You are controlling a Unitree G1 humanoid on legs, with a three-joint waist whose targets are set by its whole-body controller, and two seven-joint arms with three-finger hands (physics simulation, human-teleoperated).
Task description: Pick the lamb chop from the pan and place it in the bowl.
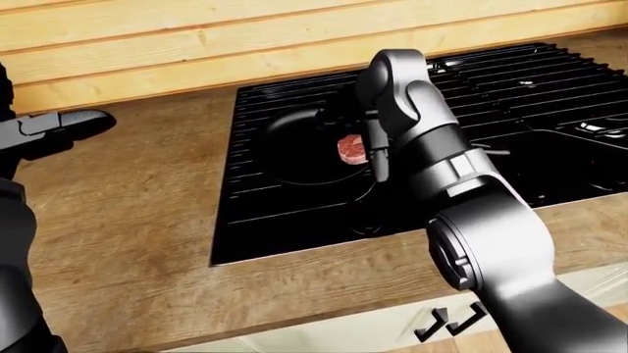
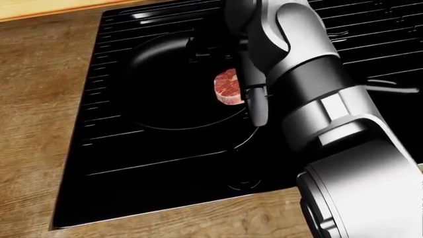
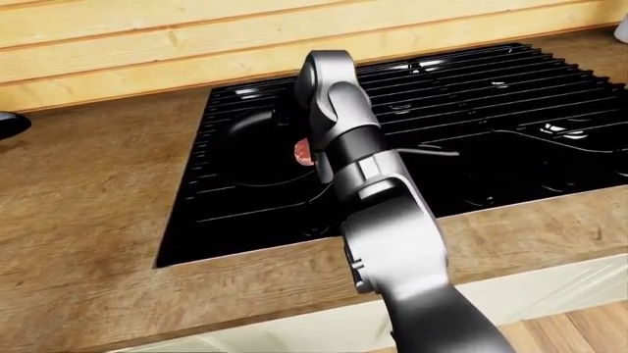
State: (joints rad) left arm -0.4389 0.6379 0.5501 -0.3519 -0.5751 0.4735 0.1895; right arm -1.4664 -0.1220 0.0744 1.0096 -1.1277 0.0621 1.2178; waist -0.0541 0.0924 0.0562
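The lamb chop [image 2: 226, 87], red with a pale fat rim, lies at the right side of the round black pan [image 2: 162, 89] on the stove. My right arm reaches in from the bottom right of the head view, and my right hand [image 2: 251, 96] hangs over the chop. One dark finger [image 2: 258, 110] points down along the chop's right edge and covers part of it. The other fingers merge with the black pan and are hard to make out. Part of my left arm shows over the wooden counter at the left of the left-eye view. No bowl is in view.
The black grated stove [image 1: 510, 110] spreads to the right of the pan. Wooden counter [image 1: 138, 206] lies to its left and along the bottom edge. A plank wall [image 1: 196, 37] runs along the top. Cabinet handles [image 1: 451, 320] show below the counter.
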